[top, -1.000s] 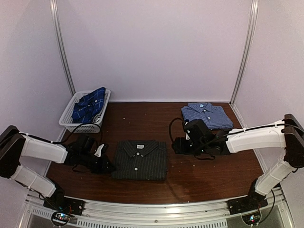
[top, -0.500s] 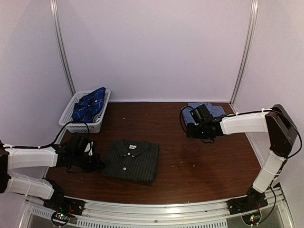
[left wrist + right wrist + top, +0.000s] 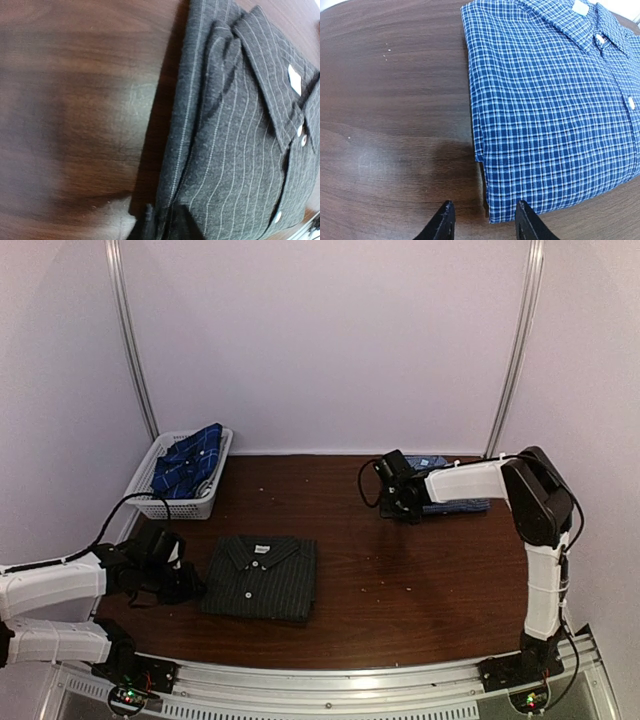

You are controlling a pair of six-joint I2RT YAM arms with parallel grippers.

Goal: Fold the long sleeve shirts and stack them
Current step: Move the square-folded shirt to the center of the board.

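The charcoal pinstriped shirt lies folded, collar up, on the near left of the table. My left gripper sits at its left edge, shut on the layered cloth there. The blue-and-white check shirt lies folded at the back right, partly under my right arm in the top view. My right gripper is open at that shirt's left edge, its fingertips straddling the near corner just above the table. The navy plaid shirt lies crumpled in the basket.
A white mesh basket stands at the back left against the wall. The dark wooden table is closed in by pale walls on three sides, with metal posts in the back corners. My right arm stretches across the back right.
The charcoal shirt has slid left with my left gripper at its edge. My right arm has swung back from the table's middle to the check shirt, and its jaws have narrowed.
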